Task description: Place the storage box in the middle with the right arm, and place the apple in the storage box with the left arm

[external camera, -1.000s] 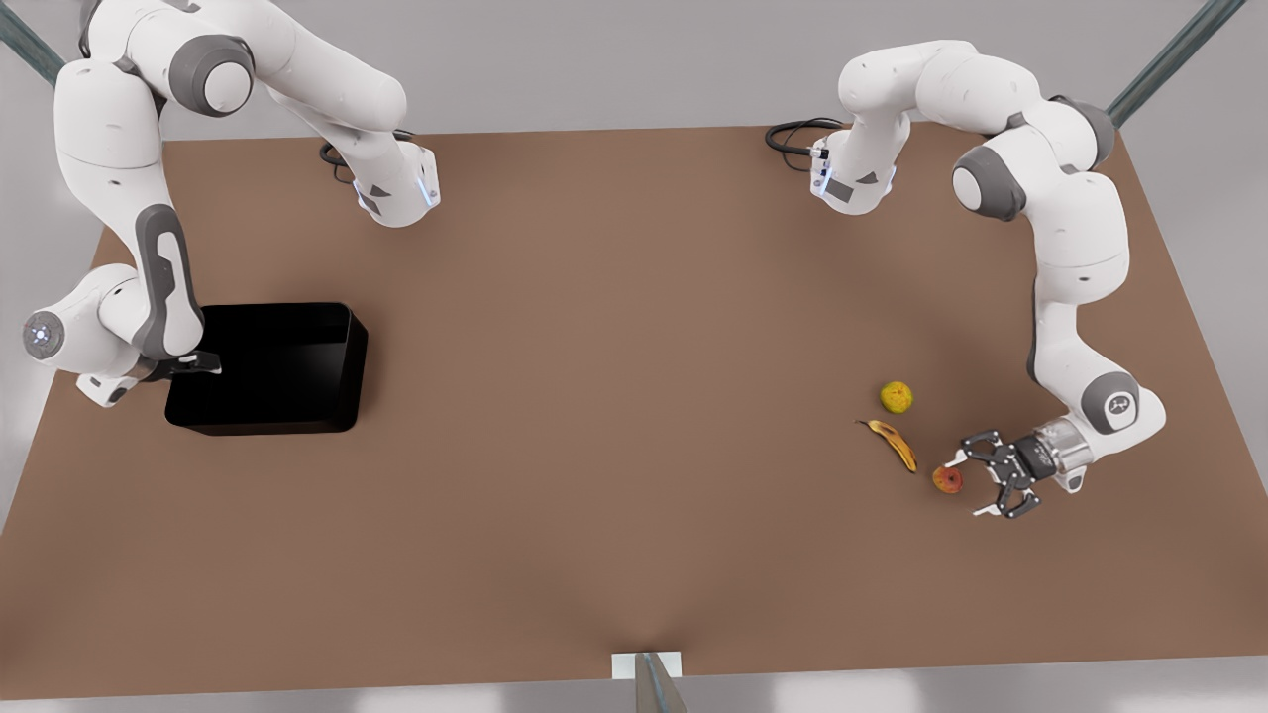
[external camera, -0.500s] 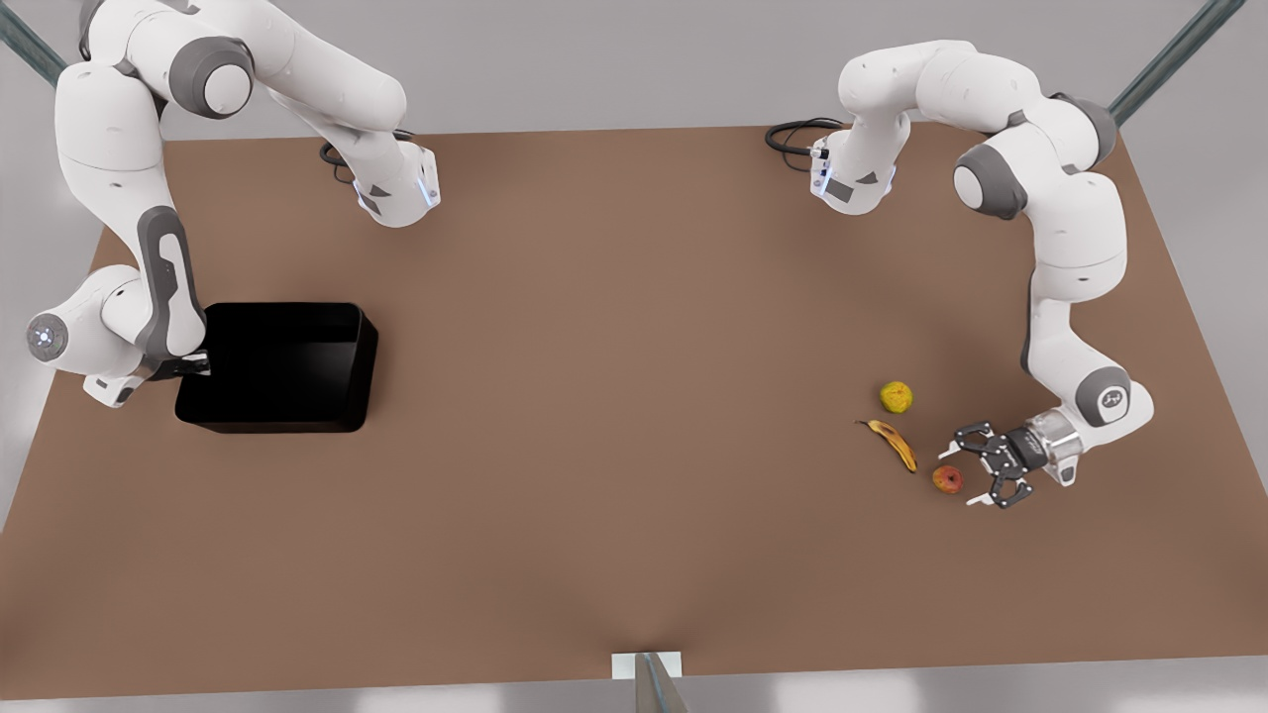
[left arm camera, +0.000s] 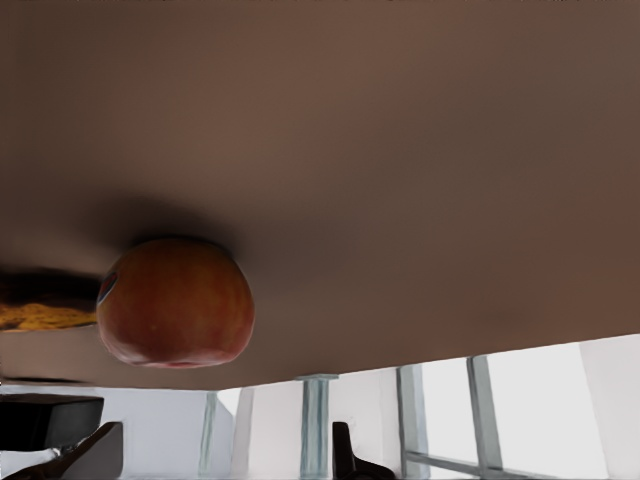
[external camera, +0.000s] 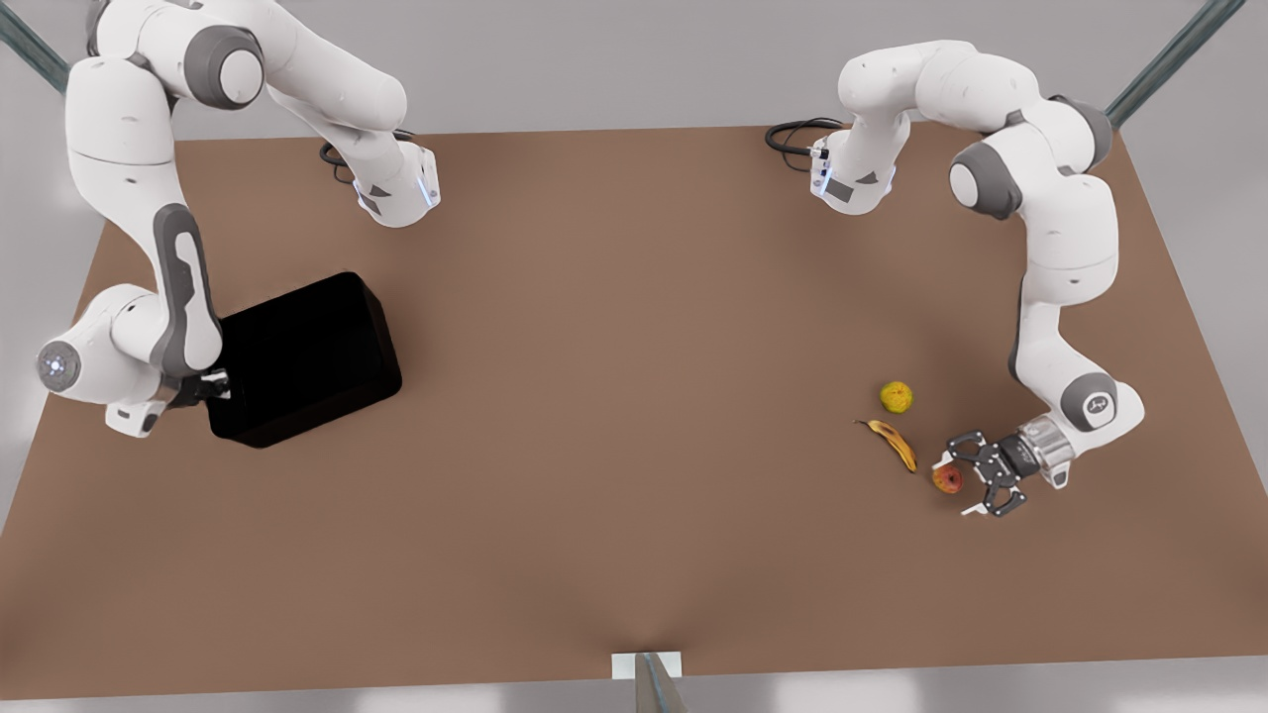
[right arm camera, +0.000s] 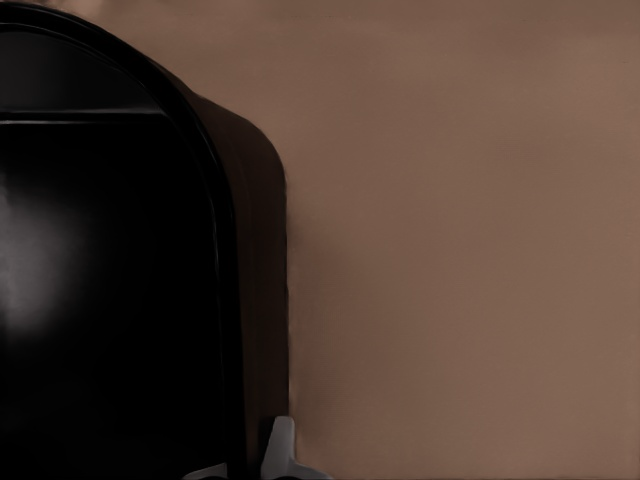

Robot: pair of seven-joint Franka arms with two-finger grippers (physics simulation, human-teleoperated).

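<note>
**Brown counter, box on one side, fruit on the other**

The counter (external camera: 634,396) is wide open mid-span. A banana (external camera: 895,445) and a yellow-green fruit (external camera: 897,397) crowd the apple (external camera: 947,479). The left gripper (external camera: 971,483) has its fingers spread around the apple. The right gripper (external camera: 210,386) is clamped on the storage box (external camera: 307,356), which sits skewed near the front view's left edge.

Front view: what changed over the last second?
The right gripper swung the storage box, rotating it askew and nudging it toward the table's middle. The left gripper drew in, open around the apple. The banana and yellow-green fruit stayed put.
</note>
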